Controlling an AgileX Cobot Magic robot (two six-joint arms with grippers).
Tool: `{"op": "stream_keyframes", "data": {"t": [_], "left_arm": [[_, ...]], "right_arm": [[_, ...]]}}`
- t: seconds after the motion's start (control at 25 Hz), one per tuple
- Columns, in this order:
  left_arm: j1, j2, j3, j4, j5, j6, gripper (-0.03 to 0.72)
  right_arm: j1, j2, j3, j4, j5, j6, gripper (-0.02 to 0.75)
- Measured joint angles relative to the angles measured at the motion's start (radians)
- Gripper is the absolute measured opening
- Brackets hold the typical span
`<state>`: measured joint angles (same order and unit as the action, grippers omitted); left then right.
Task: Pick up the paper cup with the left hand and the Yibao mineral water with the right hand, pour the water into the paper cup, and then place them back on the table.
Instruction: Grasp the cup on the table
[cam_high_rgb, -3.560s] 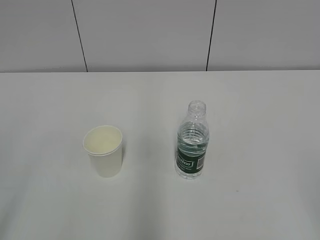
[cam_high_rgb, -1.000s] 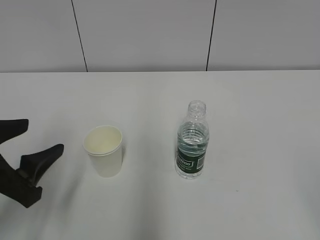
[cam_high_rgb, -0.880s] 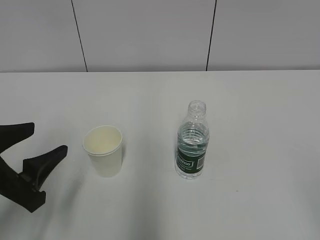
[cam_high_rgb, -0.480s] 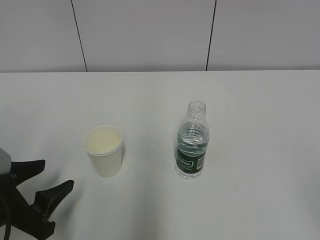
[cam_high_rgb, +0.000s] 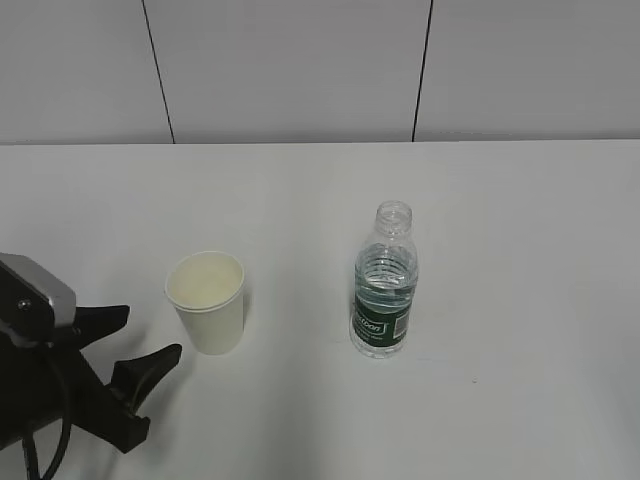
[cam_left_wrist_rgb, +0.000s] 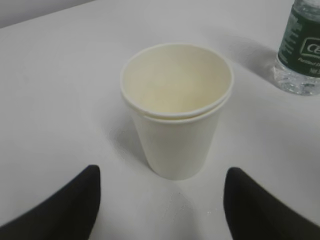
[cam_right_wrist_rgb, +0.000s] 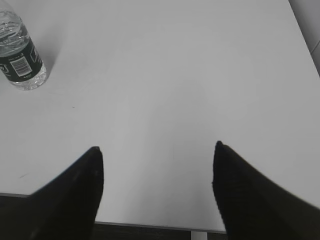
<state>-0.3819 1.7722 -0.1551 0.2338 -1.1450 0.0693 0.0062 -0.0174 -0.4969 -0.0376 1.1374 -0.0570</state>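
Note:
The white paper cup (cam_high_rgb: 207, 301) stands upright on the white table (cam_high_rgb: 520, 250), left of centre; it also fills the left wrist view (cam_left_wrist_rgb: 176, 107). The Yibao mineral water bottle (cam_high_rgb: 384, 284), clear with a dark green label and no cap, stands upright to its right; it shows at the top right of the left wrist view (cam_left_wrist_rgb: 302, 47) and at the top left of the right wrist view (cam_right_wrist_rgb: 20, 52). My left gripper (cam_high_rgb: 140, 335) is open, low at the cup's left, fingers short of it (cam_left_wrist_rgb: 160, 172). My right gripper (cam_right_wrist_rgb: 156, 150) is open and empty over the table's edge, outside the exterior view.
A pale panelled wall (cam_high_rgb: 300, 70) runs behind the table's far edge. In the right wrist view the table's near edge (cam_right_wrist_rgb: 165, 225) lies just under the fingers, with dark floor below.
The left arm has come in from the left edge and moved right and nearer the cup, jaws still open. The cup and bottle have not moved.

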Motion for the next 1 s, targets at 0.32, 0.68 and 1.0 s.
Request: {"op": "stream_keyframes", "data": {"t": [0.32, 0.68, 1.0], "left_arm": [[0.000, 0.070, -0.083, 0.014, 0.000, -0.018, 0.605], [0.000, 0.160, -0.179, 0.048, 0.000, -0.063, 0.622], [0.000, 0.209, -0.242, 0.055, 0.001, -0.063, 0.608]], "right_arm": [[0.000, 0.000, 0.000, 0.000, 0.000, 0.000, 0.499], [0.000, 0.000, 0.000, 0.000, 0.000, 0.000, 0.499], [0.000, 0.000, 0.000, 0.000, 0.000, 0.000, 0.499]]}}
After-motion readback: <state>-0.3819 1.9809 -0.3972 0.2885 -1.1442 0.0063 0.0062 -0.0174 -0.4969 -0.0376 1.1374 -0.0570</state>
